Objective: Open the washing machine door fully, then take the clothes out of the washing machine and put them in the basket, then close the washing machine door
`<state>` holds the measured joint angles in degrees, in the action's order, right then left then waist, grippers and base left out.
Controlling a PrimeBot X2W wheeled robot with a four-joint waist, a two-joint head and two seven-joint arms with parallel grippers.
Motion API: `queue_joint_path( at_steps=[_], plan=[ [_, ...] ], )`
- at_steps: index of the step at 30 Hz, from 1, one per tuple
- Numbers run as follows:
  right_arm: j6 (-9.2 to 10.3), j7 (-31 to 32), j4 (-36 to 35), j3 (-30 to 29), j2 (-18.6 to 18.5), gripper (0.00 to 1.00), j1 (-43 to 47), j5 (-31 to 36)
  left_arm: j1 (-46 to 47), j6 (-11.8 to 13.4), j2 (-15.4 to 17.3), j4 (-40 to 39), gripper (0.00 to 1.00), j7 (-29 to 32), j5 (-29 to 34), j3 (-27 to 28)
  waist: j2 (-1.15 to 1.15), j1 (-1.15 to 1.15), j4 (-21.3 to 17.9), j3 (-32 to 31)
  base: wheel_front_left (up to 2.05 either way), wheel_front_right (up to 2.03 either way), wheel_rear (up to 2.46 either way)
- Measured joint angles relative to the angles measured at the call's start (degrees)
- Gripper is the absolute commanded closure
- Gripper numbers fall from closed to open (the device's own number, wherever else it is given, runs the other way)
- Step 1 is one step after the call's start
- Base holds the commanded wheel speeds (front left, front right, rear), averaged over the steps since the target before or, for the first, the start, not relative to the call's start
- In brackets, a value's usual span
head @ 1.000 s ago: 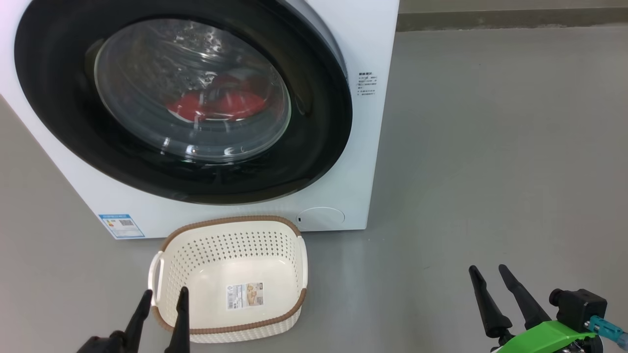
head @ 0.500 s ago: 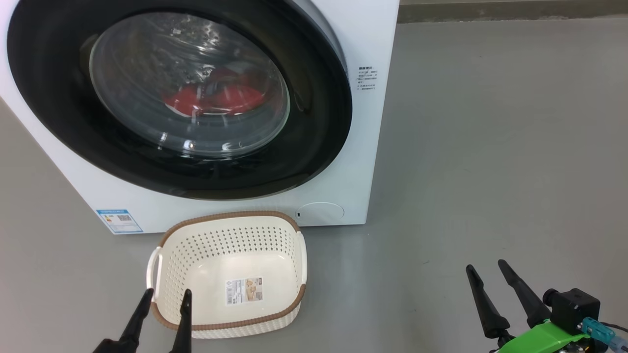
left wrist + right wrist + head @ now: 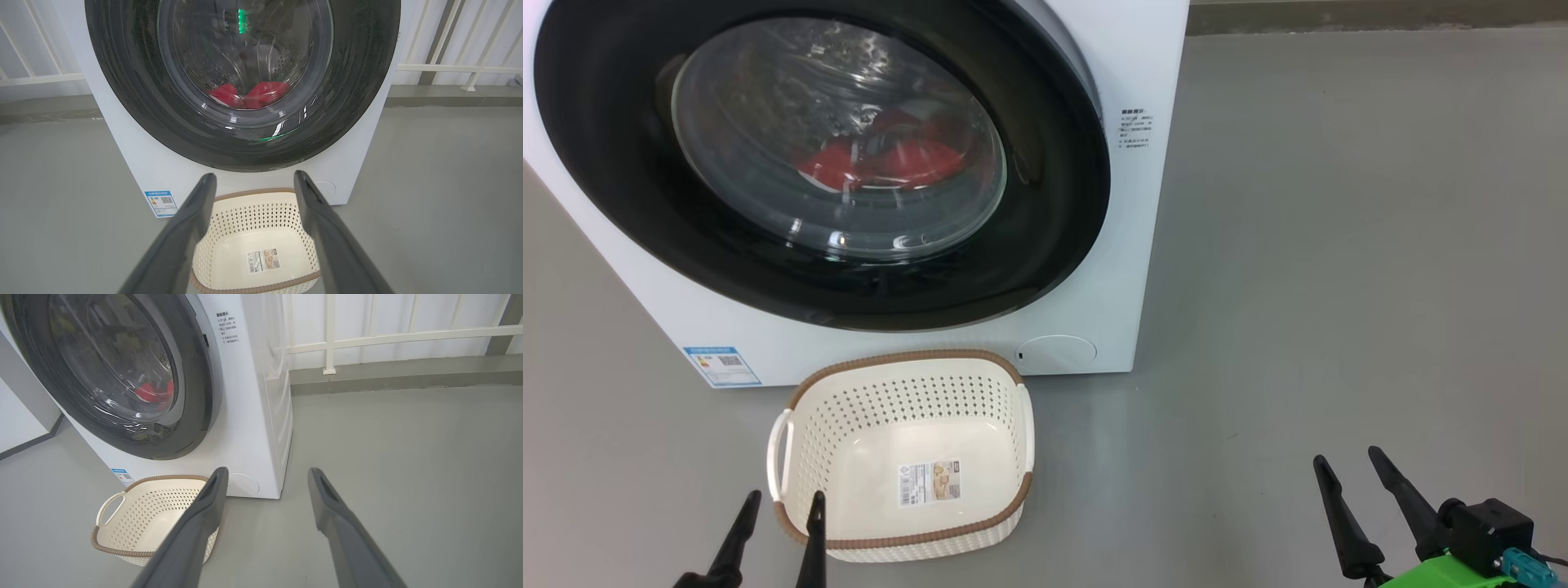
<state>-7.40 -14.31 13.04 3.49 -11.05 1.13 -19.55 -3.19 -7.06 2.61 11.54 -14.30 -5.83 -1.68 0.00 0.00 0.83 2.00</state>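
The white washing machine [image 3: 1143,65] stands at the upper left of the head view. Its door [image 3: 1054,163], with a black rim and bulging glass, lies shut against the front. Red clothes [image 3: 890,163] show through the glass at the bottom of the drum, and also in the left wrist view [image 3: 249,94]. The cream basket [image 3: 907,357] sits empty on the floor just before the machine, with a paper label on its bottom. My left gripper [image 3: 784,498] is open beside the basket's near left corner. My right gripper [image 3: 1347,456] is open over bare floor, far right of the basket.
Grey floor [image 3: 1339,245] stretches to the right of the machine. A white railing [image 3: 367,337] on a low kerb runs behind it. A white wall [image 3: 16,428] stands to the machine's left. A round service flap [image 3: 1058,351] sits at the machine's lower right.
The head camera tilted slightly, so the machine and basket sit a little higher in view. Both grippers have dropped lower in the head view, still open.
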Motion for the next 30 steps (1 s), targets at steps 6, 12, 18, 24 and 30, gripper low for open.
queue_joint_path(
  at_steps=[6, 12, 18, 24, 30],
  plan=[
    [0.0, 0.0, 0.0, -0.3, 0.2, 0.0, 0.0, 0.0, 0.0, 0.0, 0.0, 0.5, 0.0, 0.0, -0.5, 0.2, 0.0, 0.0, 0.0, 0.0, 0.0, 0.0, 0.0],
    [0.0, 0.0, -0.1, -0.4, 0.2, 0.0, 0.0, 0.0, 0.0, -0.2, -0.1, 0.6, 0.0, 0.0, -0.5, 0.2, 0.0, 0.0, 0.1, 0.0, 0.0, 0.0, 0.0],
    [0.0, 0.0, -0.1, -0.6, 0.3, 0.0, 0.0, 0.0, 0.0, -0.2, -0.2, 0.6, 0.0, 0.0, -0.5, 0.0, 0.0, 0.0, 0.3, 0.1, 0.0, 0.0, 0.0],
    [0.0, 0.0, -0.2, -0.5, 1.1, 1.0, -0.7, -1.7, 0.2, -0.2, -0.2, 0.6, 0.0, 0.0, -0.9, -0.6, 0.0, 0.0, 0.6, 0.8, 0.0, 0.0, 0.0],
    [0.0, 0.0, -0.5, 1.0, 1.5, 1.0, -5.6, -7.1, 0.6, -0.2, -0.3, 0.4, 0.0, 0.0, -1.4, -1.5, 0.0, 0.0, 1.0, 2.2, 0.0, 0.0, 0.0]
  ],
)
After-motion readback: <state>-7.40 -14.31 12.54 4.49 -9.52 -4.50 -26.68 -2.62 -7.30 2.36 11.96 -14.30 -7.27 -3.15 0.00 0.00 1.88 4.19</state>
